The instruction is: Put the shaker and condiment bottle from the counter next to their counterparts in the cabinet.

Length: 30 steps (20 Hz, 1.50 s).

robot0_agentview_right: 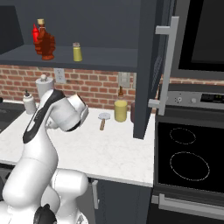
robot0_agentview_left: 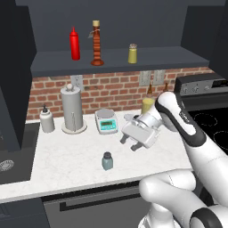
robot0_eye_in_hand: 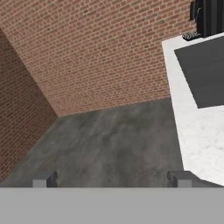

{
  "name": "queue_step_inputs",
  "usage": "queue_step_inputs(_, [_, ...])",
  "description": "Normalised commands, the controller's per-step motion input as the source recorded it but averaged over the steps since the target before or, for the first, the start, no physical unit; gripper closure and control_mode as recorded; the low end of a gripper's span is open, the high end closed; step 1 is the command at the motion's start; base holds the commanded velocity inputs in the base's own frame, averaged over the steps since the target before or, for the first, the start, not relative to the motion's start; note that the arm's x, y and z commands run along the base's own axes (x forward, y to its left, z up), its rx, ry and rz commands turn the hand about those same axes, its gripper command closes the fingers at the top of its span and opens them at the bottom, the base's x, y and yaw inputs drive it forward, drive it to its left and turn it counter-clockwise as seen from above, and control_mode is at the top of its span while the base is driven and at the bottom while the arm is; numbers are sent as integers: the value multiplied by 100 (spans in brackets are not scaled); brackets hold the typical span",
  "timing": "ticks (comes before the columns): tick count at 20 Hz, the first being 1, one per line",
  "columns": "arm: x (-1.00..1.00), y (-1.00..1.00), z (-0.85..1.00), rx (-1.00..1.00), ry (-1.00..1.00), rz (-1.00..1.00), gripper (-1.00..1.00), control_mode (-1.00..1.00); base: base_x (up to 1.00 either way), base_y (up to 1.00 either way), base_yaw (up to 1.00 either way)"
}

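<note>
Shaker [robot0_agentview_left: 107, 160], the squat blue-grey jar w/ dark cap, stands upright on the counter [robot0_agentview_left: 67, 162] at lower centre of the left base view, near the front edge, nothing touching it. Condiment bottle [robot0_agentview_left: 96, 43] is already up on the cabinet [robot0_agentview_left: 133, 62] shelf at top centre, just beside the red squeeze bottle [robot0_agentview_left: 75, 43] on its left; yellow-olive shaker [robot0_agentview_left: 132, 54] sits further right on the same shelf, apart from both. Gripper [robot0_agentview_left: 129, 143] hangs mid-frame above the counter, up and right of the blue-grey jar, fingers spread wide & holding nothing. Hand view shows both fingertips [robot0_eye_in_hand: 44, 179] far apart at the bottom, w/ brick wall and grey floor beyond. Paper towel holder [robot0_agentview_left: 72, 109], soap bottle [robot0_agentview_left: 46, 119] and small scale [robot0_agentview_left: 106, 121] line the back of the counter at left.
</note>
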Motion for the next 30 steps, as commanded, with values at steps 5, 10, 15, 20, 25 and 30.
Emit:
queue_step_inputs(5, [0,0,-43,0,0,0,-100,-100,0,0,0])
queue_step_inputs(10, [0,0,-42,0,0,0,-100,-100,0,0,0])
queue_step_inputs(15, [8,0,-5,0,0,0,-100,-100,0,0,0])
queue_step_inputs(20, [12,-4,0,0,0,0,-100,-100,0,0,0])
queue_step_inputs(25, [26,-23,0,0,0,-2,-100,-100,0,0,0])
queue_step_inputs(30, [31,-11,-2,0,-2,-5,-100,-100,0,0,0])
